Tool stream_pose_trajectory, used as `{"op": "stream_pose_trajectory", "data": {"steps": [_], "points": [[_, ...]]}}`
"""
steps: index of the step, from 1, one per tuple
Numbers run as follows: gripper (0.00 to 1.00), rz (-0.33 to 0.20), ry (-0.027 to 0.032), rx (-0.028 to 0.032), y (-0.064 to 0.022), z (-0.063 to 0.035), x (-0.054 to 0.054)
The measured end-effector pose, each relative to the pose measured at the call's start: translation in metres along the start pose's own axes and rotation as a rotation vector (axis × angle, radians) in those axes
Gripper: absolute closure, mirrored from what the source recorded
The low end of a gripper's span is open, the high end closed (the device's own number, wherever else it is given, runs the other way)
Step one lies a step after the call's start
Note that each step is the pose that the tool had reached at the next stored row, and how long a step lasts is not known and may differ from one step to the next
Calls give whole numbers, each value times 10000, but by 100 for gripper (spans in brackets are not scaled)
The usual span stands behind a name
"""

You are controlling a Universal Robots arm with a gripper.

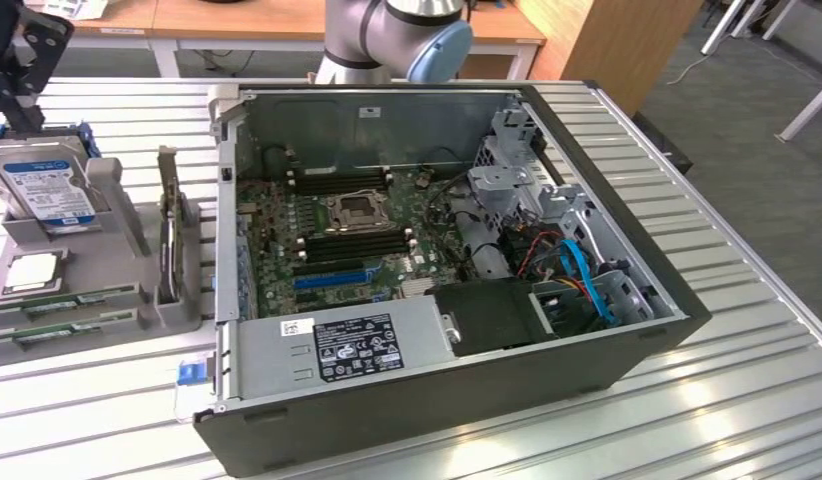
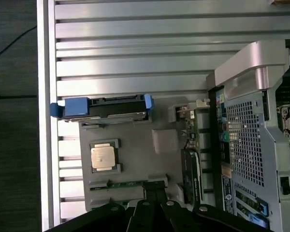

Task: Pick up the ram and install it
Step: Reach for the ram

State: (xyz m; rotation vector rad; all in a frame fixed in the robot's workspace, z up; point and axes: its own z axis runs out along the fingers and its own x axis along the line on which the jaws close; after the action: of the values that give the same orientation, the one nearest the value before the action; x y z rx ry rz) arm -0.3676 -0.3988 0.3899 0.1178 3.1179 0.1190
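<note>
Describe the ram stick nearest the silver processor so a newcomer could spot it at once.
On the exterior view's left of the open computer case, a grey holder sits on the slatted table. Just camera-side of its square silver processor lies the ram, a long, thin green strip. A second green strip like it lies farther from the processor.
</note>
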Motion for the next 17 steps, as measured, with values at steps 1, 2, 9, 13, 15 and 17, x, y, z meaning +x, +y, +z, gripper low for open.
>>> {"op": "stream_pose_trajectory", "data": {"steps": [1,2,9,13,15,17], "points": [[90,0,1,0,-2,0,26],[90,0,2,0,-4,0,53],[90,0,9,1,-17,-1,226],[90,1,14,1,-22,-2,287],[90,1,16,1,-23,-1,306],[90,0,18,2,-25,-2,323]]}}
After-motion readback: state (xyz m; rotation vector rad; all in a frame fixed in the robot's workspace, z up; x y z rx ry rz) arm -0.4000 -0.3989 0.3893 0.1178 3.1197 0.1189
